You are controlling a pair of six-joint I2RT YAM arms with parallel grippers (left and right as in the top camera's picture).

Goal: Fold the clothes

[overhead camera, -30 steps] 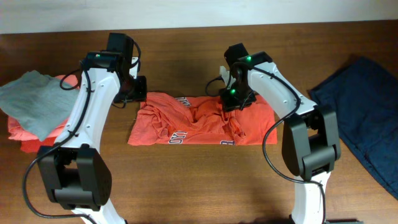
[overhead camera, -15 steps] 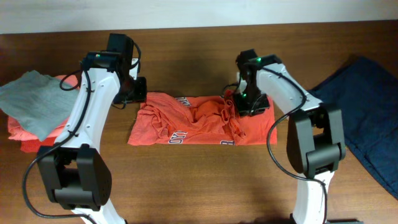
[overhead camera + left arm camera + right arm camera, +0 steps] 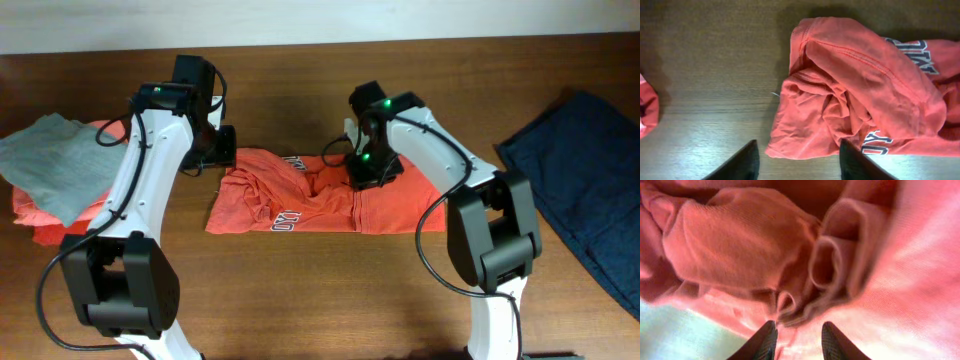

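The red-orange KINNEY T-shirt (image 3: 300, 205), rumpled at mid-table (image 3: 300, 300), looks soft, light and floppy, best pinched at a hem corner; the left gripper (image 3: 797, 160) hovers half-open and empty beside its edge, while the right gripper (image 3: 797, 337) sits part-open on a bunched ridge, grip unclear.

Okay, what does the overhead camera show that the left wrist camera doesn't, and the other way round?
Overhead only: both arms, the right gripper low on the T-shirt near its middle, a grey top far left, a dark blue garment far right. Left wrist only: a close look at the left gripper, fingertips apart above the T-shirt's bunched end, seams visible. Both: the red-orange T-shirt with white lettering on the wooden table.
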